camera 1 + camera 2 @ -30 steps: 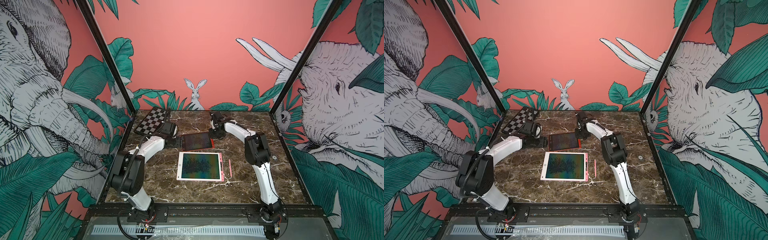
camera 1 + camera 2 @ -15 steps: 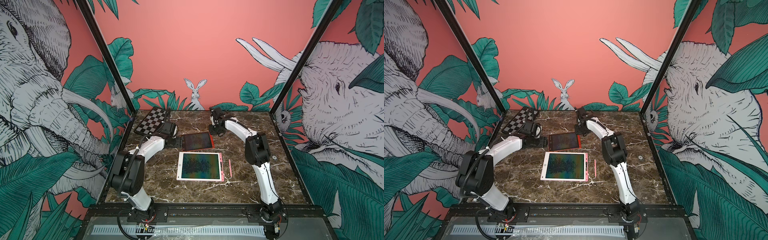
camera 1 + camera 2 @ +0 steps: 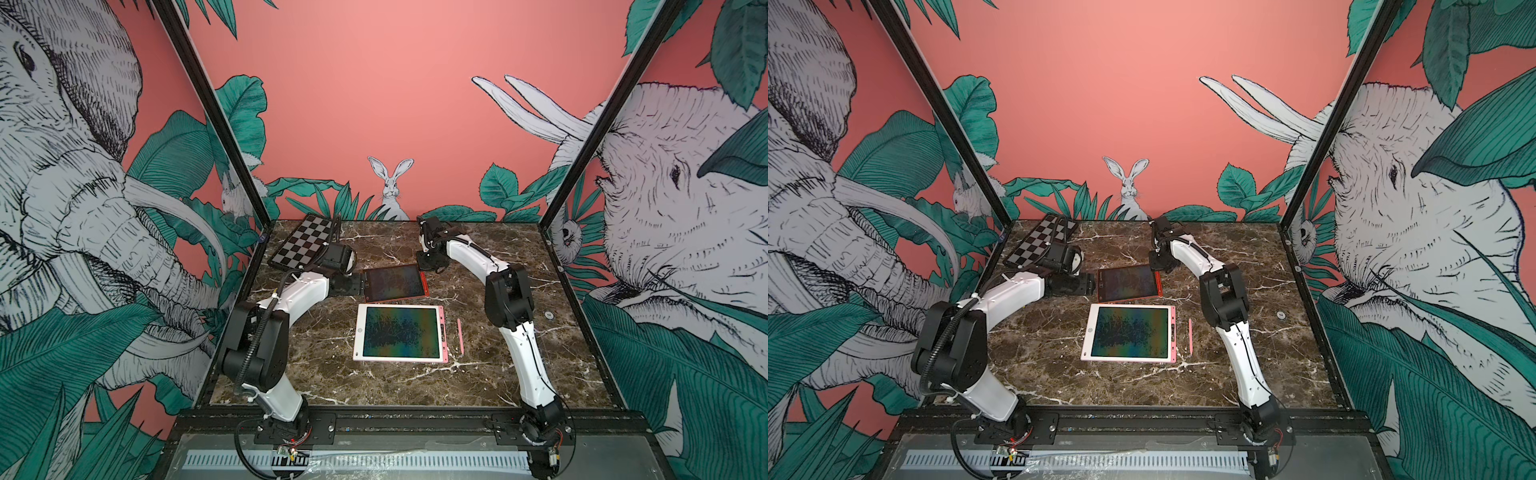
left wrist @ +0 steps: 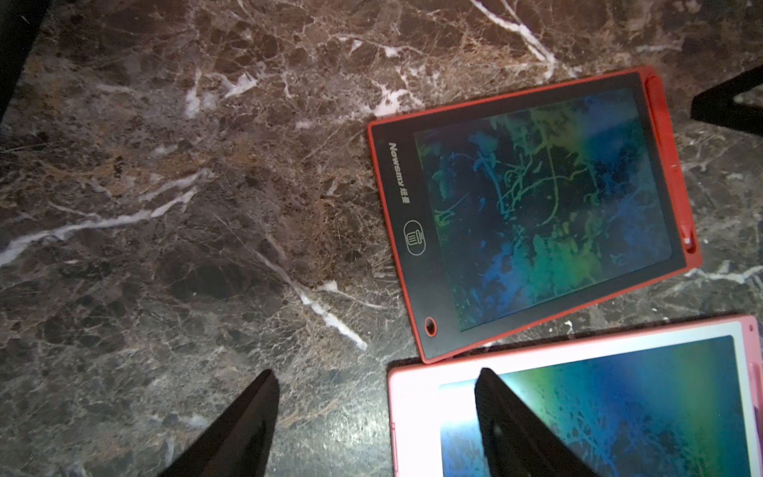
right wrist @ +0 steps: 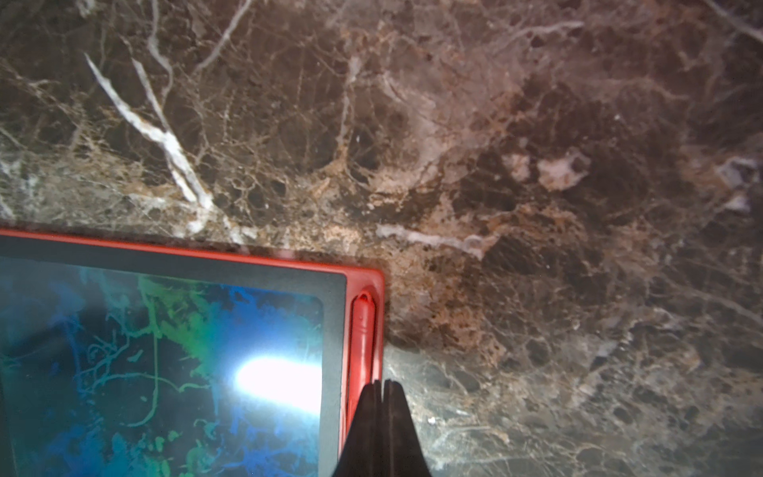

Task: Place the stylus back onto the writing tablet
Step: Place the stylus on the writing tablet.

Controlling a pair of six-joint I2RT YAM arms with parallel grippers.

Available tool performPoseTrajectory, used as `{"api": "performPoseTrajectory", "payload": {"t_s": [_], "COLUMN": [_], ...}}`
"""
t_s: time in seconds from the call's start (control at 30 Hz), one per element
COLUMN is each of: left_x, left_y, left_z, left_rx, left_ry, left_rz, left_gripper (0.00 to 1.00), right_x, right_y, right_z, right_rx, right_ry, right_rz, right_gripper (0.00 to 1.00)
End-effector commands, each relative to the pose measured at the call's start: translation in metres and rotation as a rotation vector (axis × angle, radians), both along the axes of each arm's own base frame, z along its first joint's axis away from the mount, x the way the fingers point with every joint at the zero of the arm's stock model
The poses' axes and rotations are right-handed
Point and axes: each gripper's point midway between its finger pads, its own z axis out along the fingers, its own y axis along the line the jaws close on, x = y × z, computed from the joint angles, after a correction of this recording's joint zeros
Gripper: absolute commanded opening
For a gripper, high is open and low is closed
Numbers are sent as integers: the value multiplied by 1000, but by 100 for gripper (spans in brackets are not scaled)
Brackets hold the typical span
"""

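A red writing tablet (image 3: 395, 282) (image 3: 1128, 283) lies at the back of the marble table. A red stylus (image 5: 362, 330) (image 4: 660, 144) sits in the slot along its right edge. My right gripper (image 5: 382, 388) (image 3: 430, 264) is shut with nothing in it, its tips just over that stylus and the tablet's edge. My left gripper (image 4: 375, 413) (image 3: 357, 286) stands open and empty at the red tablet's left edge. A pink writing tablet (image 3: 401, 338) (image 4: 578, 413) lies in front. A pink stylus (image 3: 461, 336) (image 3: 1190, 336) lies loose on the table to its right.
A chessboard (image 3: 303, 245) sits at the back left corner behind my left arm. A small round fitting (image 3: 549, 315) is set in the table at the right. Painted walls close in the left, back and right sides.
My right gripper's jaws have closed together at the red tablet's right edge, and its wrist has lifted slightly. The left arm, both tablets and the pink stylus have not moved.
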Motion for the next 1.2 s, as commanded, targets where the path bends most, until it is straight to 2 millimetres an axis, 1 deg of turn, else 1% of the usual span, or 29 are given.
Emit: {"api": "performPoseTrajectory", "payload": {"t_s": [0.0, 0.2, 0.73, 0.87, 1.1, 1.17], "left_x": [-2, -1, 1, 1, 1, 2], "left_y": [3, 3, 2, 3, 3, 3], "left_z": [12, 10, 13, 12, 11, 10], "left_rx": [2, 2, 6, 8, 11, 10], "left_ry": [-26, -20, -25, -21, -21, -19], "left_rz": [6, 7, 4, 4, 7, 8], "left_gripper": [78, 78, 78, 78, 78, 78], "right_x": [0, -1, 0, 1, 7, 7], "right_y": [-3, -2, -1, -3, -2, -1], "right_z": [-2, -10, -20, -14, 14, 18], "right_rx": [-21, -22, -31, -37, -21, -12], "right_ry": [13, 30, 53, 39, -21, -25], "right_rz": [5, 6, 14, 10, 10, 12], "right_gripper": [3, 2, 2, 2, 2, 3]}}
